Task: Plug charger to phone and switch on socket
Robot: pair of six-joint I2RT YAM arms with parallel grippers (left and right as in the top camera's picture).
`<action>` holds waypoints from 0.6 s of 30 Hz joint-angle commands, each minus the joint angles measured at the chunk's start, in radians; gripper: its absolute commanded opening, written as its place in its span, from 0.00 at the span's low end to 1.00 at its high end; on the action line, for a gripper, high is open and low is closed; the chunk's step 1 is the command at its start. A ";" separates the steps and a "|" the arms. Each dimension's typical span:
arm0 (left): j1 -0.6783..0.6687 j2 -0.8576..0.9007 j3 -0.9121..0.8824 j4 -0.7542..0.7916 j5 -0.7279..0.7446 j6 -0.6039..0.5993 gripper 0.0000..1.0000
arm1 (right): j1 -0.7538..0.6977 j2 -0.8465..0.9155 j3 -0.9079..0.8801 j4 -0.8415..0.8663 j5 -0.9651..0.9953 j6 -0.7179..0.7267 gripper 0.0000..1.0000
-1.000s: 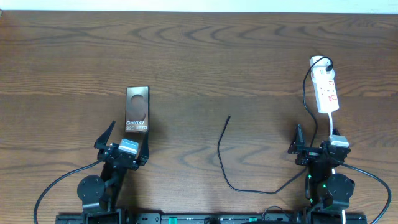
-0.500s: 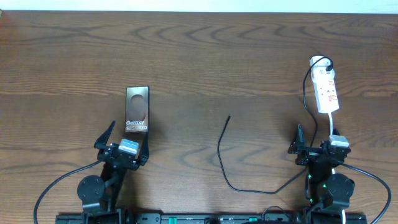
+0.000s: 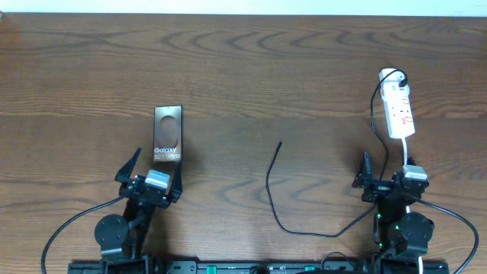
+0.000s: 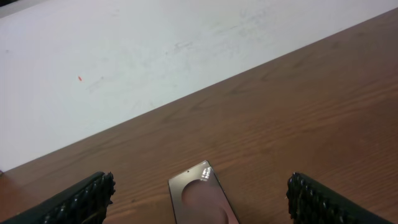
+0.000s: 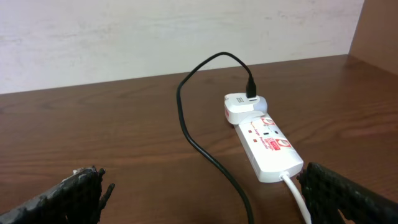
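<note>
Charger [image 3: 268,190]: thin black cable, lying loose on the brown wooden bench [image 3: 243,68]. Small plug tip [image 3: 280,143] at the free end, resting on bare wood between phone [image 3: 167,135] and socket [image 3: 399,113], well apart from both and plugged into neither. Curves back toward the near edge, then runs right past the right arm. Far end plugged into a white adapter [image 5: 239,107] at the far end of the socket.

Phone: flat dark slab on the left half of the bench, long side pointing away from the left arm. White lettering "Galaxy S25 Ultra" across the near half, dark round circle on the far half.

Socket: white oblong power strip, far right of the bench. Red marks on the top face, print too small to read. White lead [image 3: 407,148] leaving the near end toward the right arm.

Left jaws: spread wide, holding nothing, set at the near end of the phone. Ridged black fingertips [image 4: 81,199] at either side in the wrist view, phone between them.

Right jaws: spread wide, holding nothing, facing the socket and apart from it.
</note>
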 commanded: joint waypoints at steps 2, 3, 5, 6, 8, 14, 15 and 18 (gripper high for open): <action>-0.002 -0.007 -0.019 -0.035 -0.002 0.004 0.90 | 0.006 -0.003 -0.001 -0.005 0.012 -0.016 0.99; -0.002 -0.007 -0.019 -0.035 -0.002 0.004 0.91 | 0.006 -0.003 -0.001 -0.005 0.012 -0.016 0.99; -0.002 -0.007 -0.019 -0.035 -0.002 0.004 0.90 | 0.006 -0.003 -0.001 -0.005 0.012 -0.016 0.99; -0.002 -0.007 -0.019 -0.035 -0.002 0.004 0.90 | 0.006 -0.003 -0.001 -0.005 0.012 -0.016 0.99; -0.002 -0.007 -0.019 -0.035 -0.002 -0.005 0.91 | 0.006 -0.003 -0.001 -0.005 0.012 -0.016 0.99; -0.002 -0.007 -0.017 -0.034 -0.039 -0.114 0.90 | 0.006 -0.003 -0.001 -0.005 0.012 -0.016 0.99; -0.002 -0.007 -0.014 -0.034 -0.039 -0.114 0.90 | 0.006 -0.003 -0.001 -0.005 0.012 -0.016 0.99; -0.002 -0.007 0.002 -0.034 -0.060 -0.137 0.90 | 0.006 -0.003 -0.001 -0.005 0.012 -0.016 0.99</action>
